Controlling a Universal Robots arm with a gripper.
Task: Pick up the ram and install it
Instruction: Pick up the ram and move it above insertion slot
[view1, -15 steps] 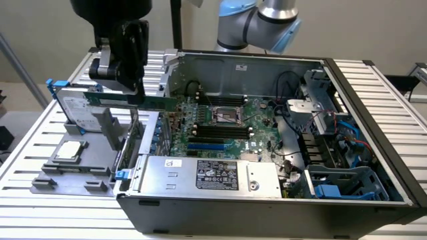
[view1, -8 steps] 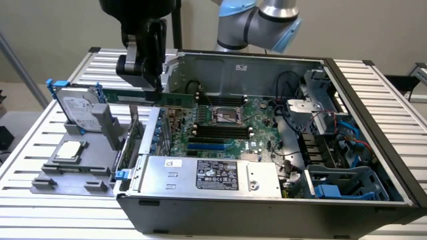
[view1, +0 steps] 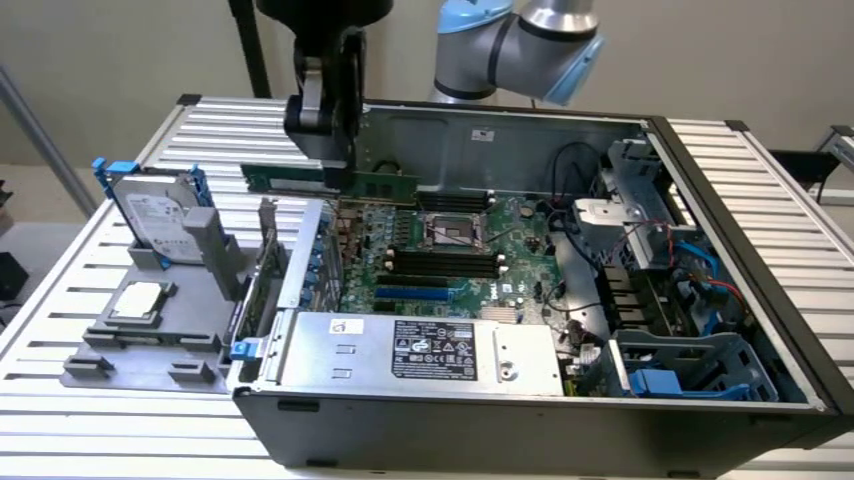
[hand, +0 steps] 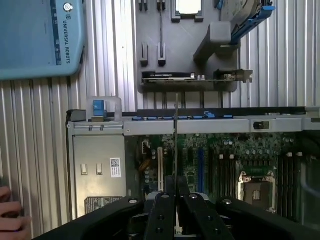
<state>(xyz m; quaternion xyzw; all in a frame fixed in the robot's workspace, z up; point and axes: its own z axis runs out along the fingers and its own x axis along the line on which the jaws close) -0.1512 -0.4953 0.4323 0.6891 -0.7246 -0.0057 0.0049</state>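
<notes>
A slatted metal table (view1: 761, 180) carries an open computer case (view1: 534, 440), its motherboard (view1: 454, 250) exposed. The robot arm (view1: 534, 40) reaches over the case's rear wall, with its black gripper (view1: 336, 170) pointing straight down. The jaws pinch the ram (view1: 387, 184), a green stick held level in the air above the motherboard's edge, towards the exterior view's left. In the wrist view the gripper (hand: 176, 182) clamps the ram (hand: 176, 140) edge-on. A pale blue teach pendant (hand: 40, 35) reads "UNIVERSAL ROBOTS". The power supply (view1: 414, 350) bears a label too small to read.
</notes>
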